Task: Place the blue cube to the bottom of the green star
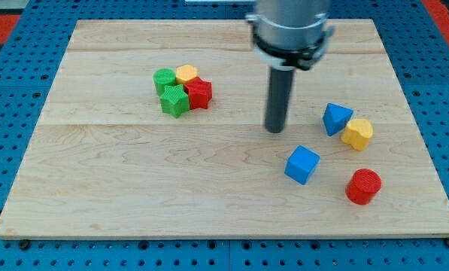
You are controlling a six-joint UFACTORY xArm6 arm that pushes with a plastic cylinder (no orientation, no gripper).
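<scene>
Nearest the camera sits a red cylinder (362, 186), at the right near corner of the worktop (134, 196). We carry no jaws, only a rod, so nothing is held; our tip (275, 129) rests on bare wood, touching no block. Just near and right of it lies the blue cube (302, 164). Further right, a blue wedge (335, 118) touches a yellow block (357, 133). Well apart on the far left, the green star (174, 99) huddles with a red block (199, 92), a yellow one (186, 74) and a green one (164, 79). We judge the cube light, stiff and easy to slide; it may spin, so we should push squarely on its right face.
</scene>
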